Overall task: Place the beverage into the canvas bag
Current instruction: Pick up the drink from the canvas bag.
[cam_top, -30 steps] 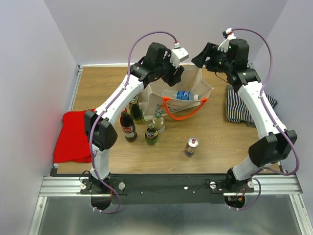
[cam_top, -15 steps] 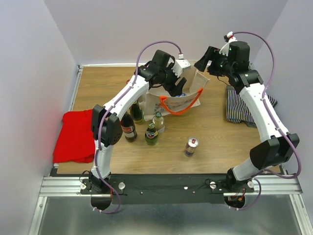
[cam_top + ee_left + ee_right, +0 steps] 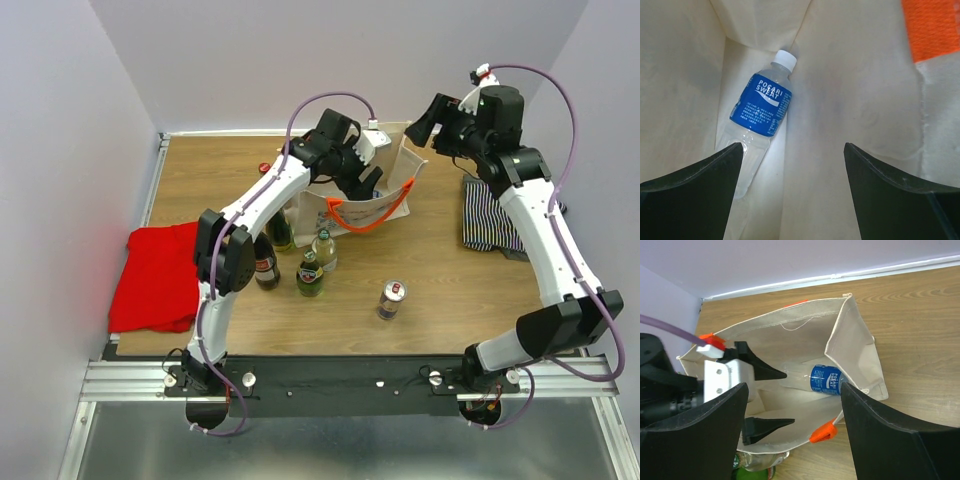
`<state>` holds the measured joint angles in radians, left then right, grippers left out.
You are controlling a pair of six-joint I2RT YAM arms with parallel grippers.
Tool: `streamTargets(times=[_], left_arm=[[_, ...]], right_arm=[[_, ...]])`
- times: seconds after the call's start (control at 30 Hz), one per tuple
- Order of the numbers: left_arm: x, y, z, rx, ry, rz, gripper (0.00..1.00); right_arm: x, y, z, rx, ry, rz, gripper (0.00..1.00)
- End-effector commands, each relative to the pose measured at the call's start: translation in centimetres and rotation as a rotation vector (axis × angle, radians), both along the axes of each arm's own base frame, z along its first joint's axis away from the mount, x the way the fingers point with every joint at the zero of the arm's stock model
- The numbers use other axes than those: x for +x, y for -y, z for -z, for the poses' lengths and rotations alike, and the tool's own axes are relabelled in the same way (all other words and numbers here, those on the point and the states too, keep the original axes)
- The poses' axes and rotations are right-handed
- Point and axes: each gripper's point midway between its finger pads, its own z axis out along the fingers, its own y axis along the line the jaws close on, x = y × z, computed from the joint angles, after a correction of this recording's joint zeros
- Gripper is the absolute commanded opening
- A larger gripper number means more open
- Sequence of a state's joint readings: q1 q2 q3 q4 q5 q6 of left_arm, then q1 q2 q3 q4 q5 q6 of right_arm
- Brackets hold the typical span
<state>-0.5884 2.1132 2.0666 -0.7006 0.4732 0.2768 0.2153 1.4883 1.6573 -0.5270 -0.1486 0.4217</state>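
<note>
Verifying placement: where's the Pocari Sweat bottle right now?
In the left wrist view the Pocari Sweat bottle lies on its side on the floor of the canvas bag, left of centre, below the open left fingers, untouched.

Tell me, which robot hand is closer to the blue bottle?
Left. The left hand is down inside the canvas bag, over the bottle; the right hand hovers above the bag's rim.

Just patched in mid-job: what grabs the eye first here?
The bag at far centre, with a blue-labelled bottle lying on its floor. The left gripper hangs open inside the bag above that bottle, and the right gripper is open by the bag's right rim. Glass bottles and a can stand on the near side of the bag.
</note>
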Motion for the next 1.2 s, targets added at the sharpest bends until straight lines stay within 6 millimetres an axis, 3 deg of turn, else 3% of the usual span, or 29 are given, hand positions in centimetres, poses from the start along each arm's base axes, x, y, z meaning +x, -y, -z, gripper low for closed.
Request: streamTargets(times=[0.0,0.57,1.17], left_arm=[[0.6,-0.4,3.0,0.055,-0.02,-0.006,0.91],[3.1,-2.1,10.1,0.225,-0.017,-0.087,0.96],[2.7,-4.3,16.5,0.364,-0.068,-0.112,0.96]], right_arm=[[-1.5,1.1,-1.1,-0.006,0.003,0.039,0.83],[-2.8,2.1,-3.0,-0.016,0.029,0.074,0.84],[-2.9,2.1,-3.1,-0.015,0.025,0.078,0.84]])
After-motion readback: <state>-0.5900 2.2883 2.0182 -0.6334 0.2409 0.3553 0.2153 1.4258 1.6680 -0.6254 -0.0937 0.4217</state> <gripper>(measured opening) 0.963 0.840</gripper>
